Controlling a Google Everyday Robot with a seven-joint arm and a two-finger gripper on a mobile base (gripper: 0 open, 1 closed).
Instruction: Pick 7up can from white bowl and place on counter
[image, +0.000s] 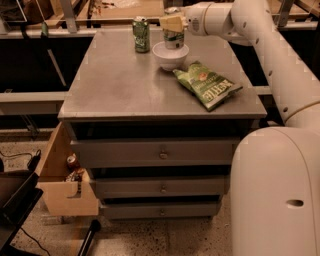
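Gripper (172, 23) is hanging near the back edge of the counter (120, 85), fingers clamping the upper part of the 7up can (173, 40), which is held upright with its base just above the white bowl (170, 61). A dark green can (141, 35) is standing just left of the bowl and a chip bag (207, 86) is lying toward the right edge, while bare top is stretching along the left edge and front left corner.

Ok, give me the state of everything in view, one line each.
gripper, shut on the 7up can's upper part
7up can, upright, base just above the white bowl
white bowl, upright on the counter
green can, upright on the counter, free
chip bag, lying flat on the counter
drawers, all three shut
cardboard box, open-topped, beside the cabinet
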